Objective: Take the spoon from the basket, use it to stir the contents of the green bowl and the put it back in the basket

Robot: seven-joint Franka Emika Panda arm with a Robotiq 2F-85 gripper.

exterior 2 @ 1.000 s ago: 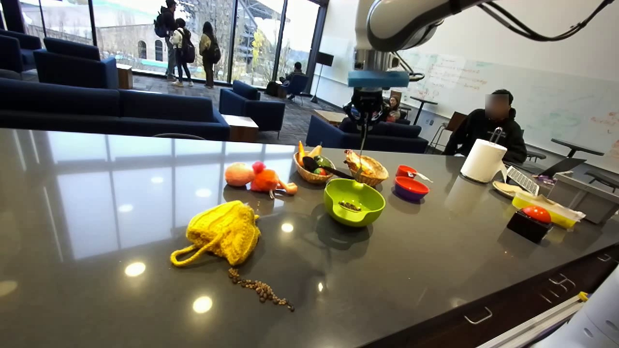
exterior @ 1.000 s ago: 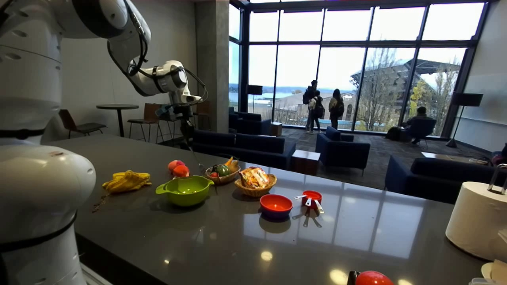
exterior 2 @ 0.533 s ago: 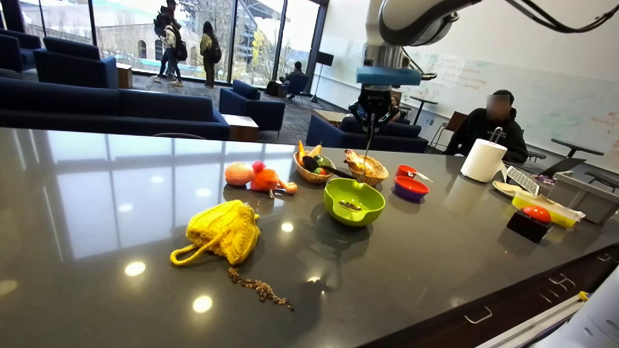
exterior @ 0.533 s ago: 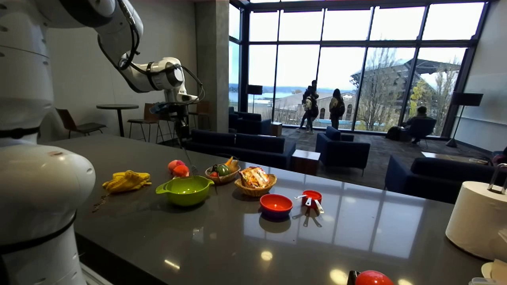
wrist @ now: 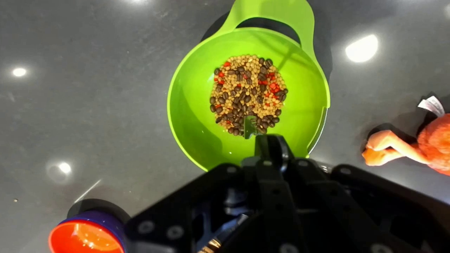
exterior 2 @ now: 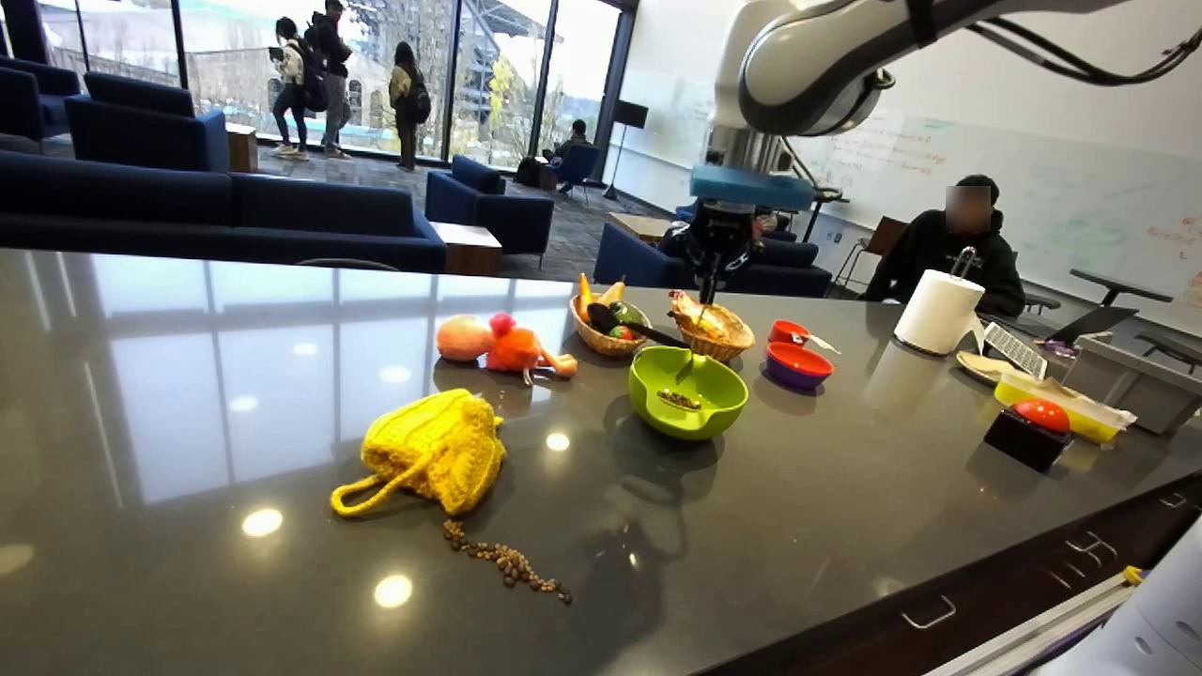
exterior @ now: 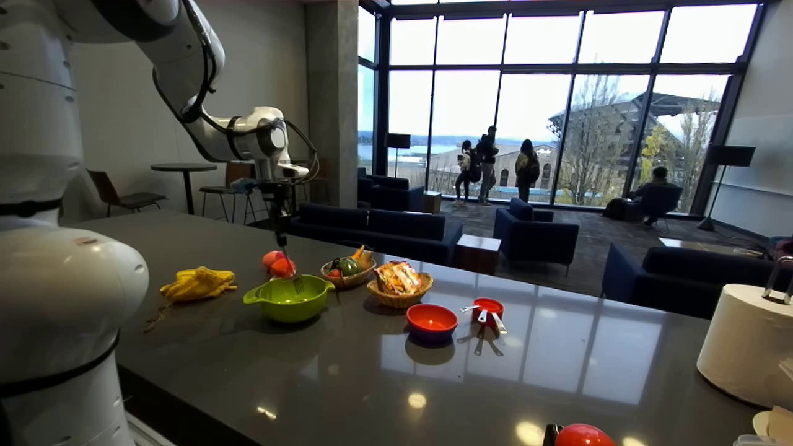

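Observation:
The lime-green bowl (exterior: 291,308) stands on the counter and shows in both exterior views (exterior 2: 690,413). In the wrist view the bowl (wrist: 197,116) holds tan grains, dark beans and red bits (wrist: 242,95). My gripper (exterior: 282,240) is shut on a thin metal utensil (exterior: 298,284) with fork-like tines, pointing down. In the wrist view the utensil's end (wrist: 250,127) overlaps the near edge of the contents; I cannot tell if it touches them. A tan woven basket (exterior 2: 610,348) of vegetables has a black spoon (exterior 2: 601,319) lying across it. Another tan basket (exterior 2: 737,336) holds a wrapped item.
A red bowl (exterior: 432,319) and red measuring cups (exterior: 487,310) stand beside the baskets. An orange-pink plush toy (exterior 2: 515,349) lies beside the green bowl. A yellow knitted bag (exterior 2: 432,451) with spilled beans (exterior 2: 507,563) lies on the counter. A paper towel roll (exterior 2: 939,314) stands farther off.
My gripper has moved across from near the vegetable basket and lowered over the green bowl, carrying the utensil. The utensil's end now shows within the bowl's rim. The bowl and baskets have not moved.

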